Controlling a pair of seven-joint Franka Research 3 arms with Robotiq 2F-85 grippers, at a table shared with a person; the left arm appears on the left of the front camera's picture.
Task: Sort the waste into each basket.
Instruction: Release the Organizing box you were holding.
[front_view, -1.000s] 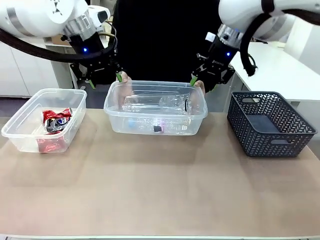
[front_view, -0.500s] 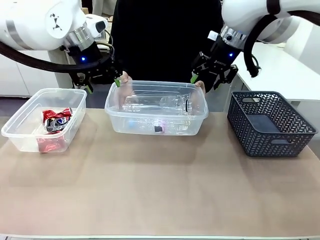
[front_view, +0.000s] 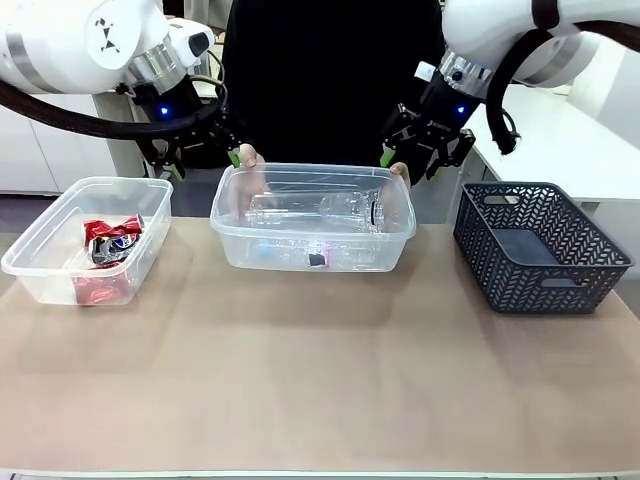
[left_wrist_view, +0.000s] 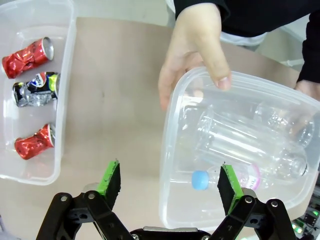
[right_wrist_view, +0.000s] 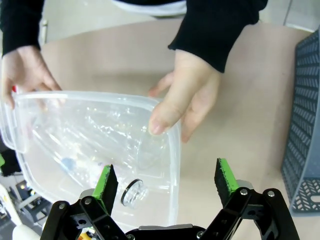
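Jaws of the left gripper (left_wrist_view: 165, 182) and the right gripper (right_wrist_view: 166, 181) stand wide apart, holding nothing. Between and below both sits the middle clear tub (front_view: 312, 252) with clear plastic bottles (left_wrist_view: 250, 145), gripped at its far corners by a person's hands (right_wrist_view: 182, 102). Crushed cans (left_wrist_view: 31, 92) lie in the other clear tub (front_view: 40, 255), beyond the left jaws.

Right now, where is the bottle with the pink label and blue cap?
In the left wrist view, the pink-labelled bottle lies inside the middle tub, beside the clear bottles, between the can tub and the grey basket.
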